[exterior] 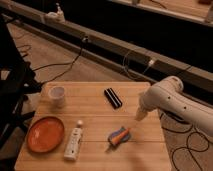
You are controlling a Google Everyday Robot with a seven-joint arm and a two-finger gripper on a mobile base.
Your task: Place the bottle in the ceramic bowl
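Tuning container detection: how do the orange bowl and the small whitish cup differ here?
The ceramic bowl is wide, shallow and orange-brown; the cup is narrow, taller and whitish. The bowl sits at the near left corner of the table, the cup at its far left. The bottle lies beside the bowl, not the cup. Both stand mouth up, away from the gripper near the right edge.

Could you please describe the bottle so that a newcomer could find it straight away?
On the wooden table, look to the front left, beside the orange-brown ceramic bowl. The bottle lies flat just right of it, far from the gripper at the table's right edge. It is the only slim white thing with a small cap.
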